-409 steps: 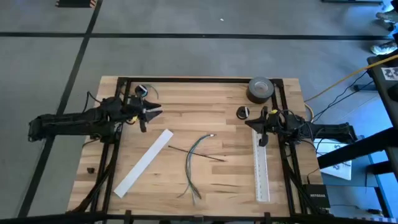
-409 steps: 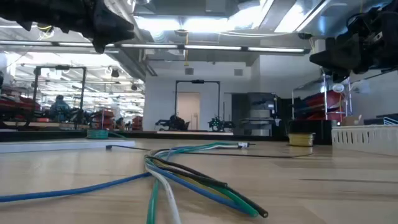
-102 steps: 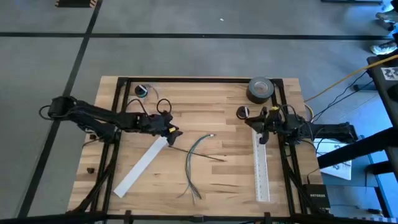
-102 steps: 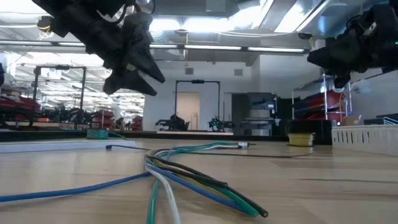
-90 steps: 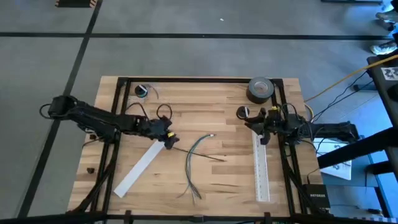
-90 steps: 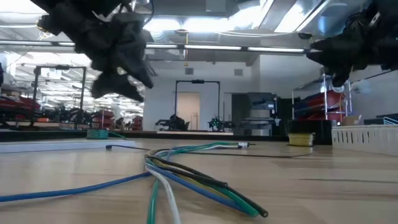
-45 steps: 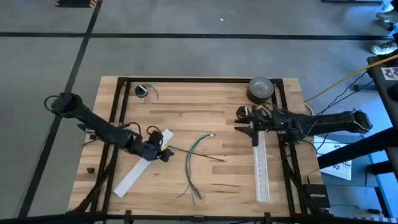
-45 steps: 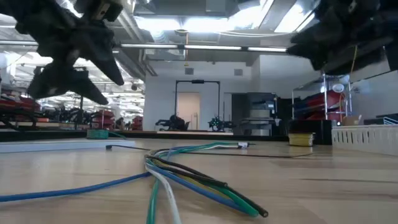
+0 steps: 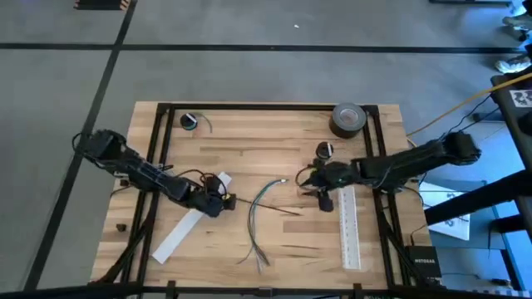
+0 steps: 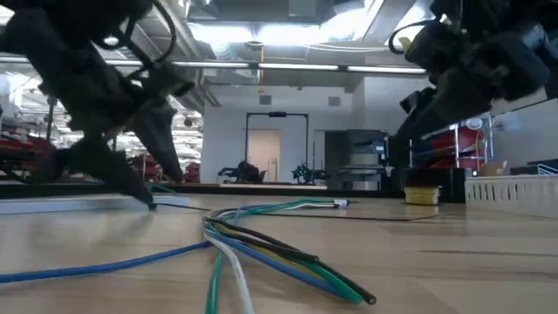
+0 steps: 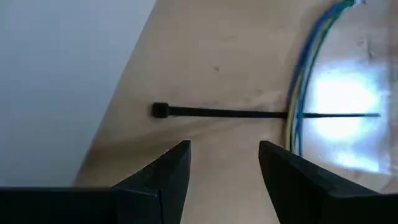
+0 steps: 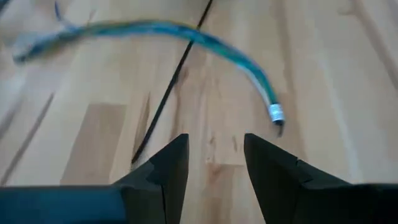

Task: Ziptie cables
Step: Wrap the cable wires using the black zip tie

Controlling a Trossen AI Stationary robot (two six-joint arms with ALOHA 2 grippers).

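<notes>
The cables (image 9: 252, 218), a curved bundle of thin grey-green wires, lie on the wooden table near its middle and also show in the low view (image 10: 261, 234). The ziptie (image 9: 264, 205), a thin black strip, lies flat under them, its head (image 11: 160, 110) toward the table's left. My left gripper (image 9: 223, 202) hovers open just short of that head, its fingers (image 11: 177, 163) on either side of the line toward it. My right gripper (image 9: 309, 179) is open near the cables' far end (image 12: 275, 114).
One long white strip (image 9: 189, 220) lies slanted at the left, under my left arm; another (image 9: 349, 228) lies along the right side. A grey tape roll (image 9: 348, 119) and two small dark round objects (image 9: 189, 121) (image 9: 324, 149) sit toward the far edge.
My left gripper has come down and toward the near edge, stopping low over the table beside the ziptie's head. My right gripper has moved toward the table's left, from the right strip's far end to the cables' far end. Cables and ziptie have stayed put.
</notes>
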